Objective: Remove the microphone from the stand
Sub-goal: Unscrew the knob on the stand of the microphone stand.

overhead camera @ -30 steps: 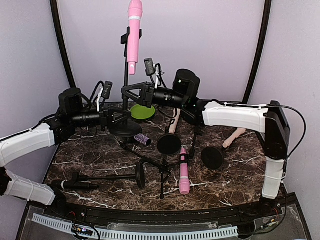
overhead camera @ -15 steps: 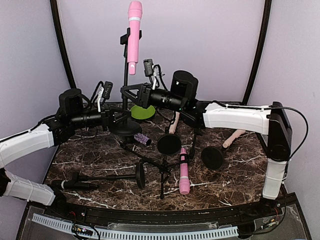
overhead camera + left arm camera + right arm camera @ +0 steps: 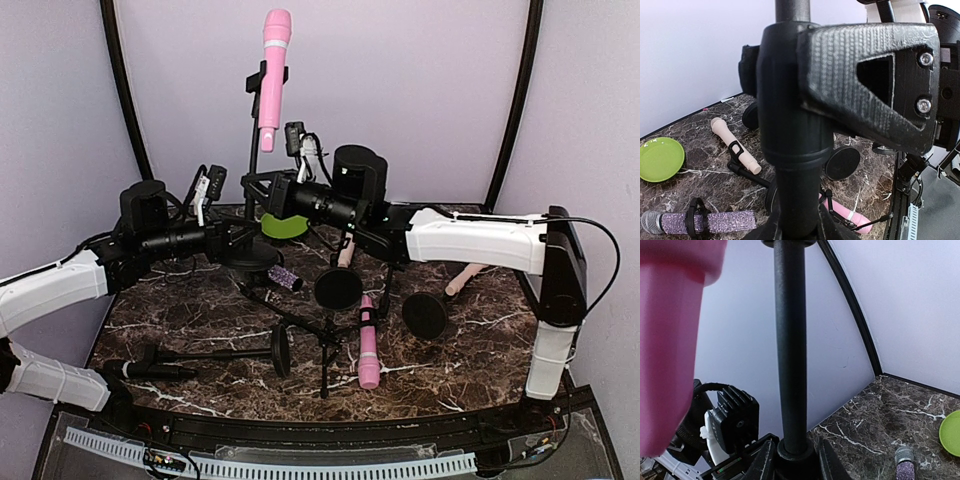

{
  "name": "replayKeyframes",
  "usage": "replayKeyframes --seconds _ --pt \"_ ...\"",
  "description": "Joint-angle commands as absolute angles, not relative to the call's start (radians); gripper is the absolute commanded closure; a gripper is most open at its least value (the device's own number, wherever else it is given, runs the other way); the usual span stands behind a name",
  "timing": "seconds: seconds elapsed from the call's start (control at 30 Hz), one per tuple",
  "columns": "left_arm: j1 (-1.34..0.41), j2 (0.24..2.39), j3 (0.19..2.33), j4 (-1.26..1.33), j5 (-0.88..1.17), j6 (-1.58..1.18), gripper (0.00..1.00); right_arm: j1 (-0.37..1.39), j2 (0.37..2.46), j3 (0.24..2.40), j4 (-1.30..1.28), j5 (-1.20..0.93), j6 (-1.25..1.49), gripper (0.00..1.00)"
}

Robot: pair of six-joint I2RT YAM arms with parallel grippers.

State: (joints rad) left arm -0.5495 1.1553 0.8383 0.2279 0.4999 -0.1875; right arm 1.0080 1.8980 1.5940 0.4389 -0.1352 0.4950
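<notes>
Top external view: a pink microphone (image 3: 272, 75) sits nearly upright in the clip (image 3: 251, 82) atop a thin black stand (image 3: 252, 150) at the back of a marble table (image 3: 200, 310). The left gripper (image 3: 236, 240) is clamped low on the stand, and the right gripper (image 3: 256, 190) is clamped on it higher up. The microphone looks rigid, light and smooth, probably slippery. It is best gripped on its body above the clip and lifted straight out.

In the right wrist view the glossy pink plastic microphone (image 3: 670, 340), left of the black metal stand pole (image 3: 790, 355), is blurred and cropped by the top and left edges. Right of the pole, a round lime-green plate (image 3: 951, 432) and a glittery purple microphone (image 3: 905, 465) run off the frame.
</notes>
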Motion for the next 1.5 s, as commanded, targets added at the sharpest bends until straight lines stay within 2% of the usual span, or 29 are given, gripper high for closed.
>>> replayKeyframes --seconds 0.0,0.17,0.33,0.47,0.67,0.77,0.9,1.0,1.1,1.33,1.47 --pt "-0.554 1.100 0.843 0.306 0.404 -0.154 1.00 1.037 1.883 1.657 0.337 0.094 0.474 1.00" --pt "-0.554 1.102 0.848 0.306 0.427 -0.162 1.00 1.031 1.883 1.637 0.390 0.014 0.449 0.99" --pt "-0.552 1.100 0.854 0.363 0.622 -0.188 1.00 0.963 1.858 1.559 0.584 -0.387 0.495 0.99" --pt "-0.553 1.109 0.865 0.405 0.779 -0.211 1.00 0.935 1.869 1.595 0.633 -0.681 0.515 0.99" --pt "-0.555 1.132 0.891 0.409 0.900 -0.220 1.00 0.927 1.894 1.654 0.621 -0.898 0.549 0.97" --pt "-0.555 1.132 0.890 0.408 0.891 -0.213 1.00 0.926 1.888 1.640 0.607 -0.876 0.532 0.91" --pt "-0.557 1.113 0.873 0.400 0.808 -0.192 1.00 0.914 1.861 1.580 0.597 -0.750 0.506 0.59" --pt "-0.556 1.066 0.830 0.423 0.717 -0.187 1.00 0.898 1.828 1.514 0.616 -0.666 0.513 0.42" --pt "-0.557 1.028 0.800 0.438 0.585 -0.176 1.00 0.889 1.797 1.445 0.633 -0.592 0.514 0.30" --pt "-0.556 1.003 0.799 0.336 0.293 -0.163 1.00 0.900 1.745 1.379 0.521 -0.284 0.499 0.17" --pt "-0.557 1.021 0.812 0.293 0.199 -0.162 1.00 0.925 1.752 1.424 0.424 -0.143 0.496 0.15"
